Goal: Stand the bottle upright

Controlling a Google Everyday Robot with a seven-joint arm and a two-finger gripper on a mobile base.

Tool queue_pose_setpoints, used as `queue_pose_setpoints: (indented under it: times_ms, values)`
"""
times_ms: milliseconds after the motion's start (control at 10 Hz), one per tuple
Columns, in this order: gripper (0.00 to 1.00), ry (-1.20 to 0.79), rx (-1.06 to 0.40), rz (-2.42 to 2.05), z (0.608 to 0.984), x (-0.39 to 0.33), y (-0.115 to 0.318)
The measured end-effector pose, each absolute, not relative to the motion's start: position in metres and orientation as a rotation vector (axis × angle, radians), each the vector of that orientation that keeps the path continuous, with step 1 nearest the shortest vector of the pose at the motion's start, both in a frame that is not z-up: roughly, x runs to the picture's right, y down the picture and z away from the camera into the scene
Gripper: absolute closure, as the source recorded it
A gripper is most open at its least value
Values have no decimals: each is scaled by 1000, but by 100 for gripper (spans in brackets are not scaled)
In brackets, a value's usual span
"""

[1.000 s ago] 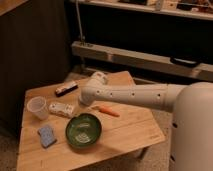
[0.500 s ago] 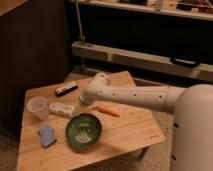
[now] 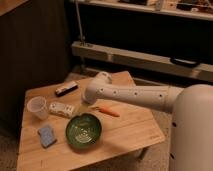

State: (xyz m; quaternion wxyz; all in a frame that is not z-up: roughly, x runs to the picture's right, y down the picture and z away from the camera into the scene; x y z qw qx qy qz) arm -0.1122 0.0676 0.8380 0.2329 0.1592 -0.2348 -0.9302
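Angling down — tool (image 3: pixel 80 107) beside lying bottle (image 3: pixel 60 109).

table (image 3: pixel 135 132) holds cup (image 3: pixel 38 107), bottle (image 3: pixel 61 109), bar (image 3: pixel 66 89), sponge (image 3: pixel 47 135), bowl (image 3: pixel 83 131), carrot (image 3: pixel 107 111); end effector (image 3: pixel 81 106) above.

On the table (image 3: pixel 131 134), the bottle (image 3: pixel 61 109) lay between the cup (image 3: pixel 37 107) and the gripper (image 3: pixel 80 108). The bar (image 3: pixel 66 89) lay behind it, the bowl (image 3: pixel 83 131) before it.

matt wooden table (image 3: pixel 127 134), glossy green bowl (image 3: pixel 70 128), plastic bottle (image 3: pixel 61 109), end effector (image 3: pixel 81 106) beside it
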Motion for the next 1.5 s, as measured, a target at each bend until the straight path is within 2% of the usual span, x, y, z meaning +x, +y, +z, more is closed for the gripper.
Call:
queue_pose_setpoints:
  times_ms: [200,600,1000,1200,1500]
  values:
    - [44,-645,395,-2568,845,-97,64]
    - [45,-630,350,-2615,858,-86,64]
    - [45,-671,338,-2635,874,-83,90]
    - [45,-694,354,-2642,868,-86,99]
    - [45,-778,392,-2650,841,-110,119]
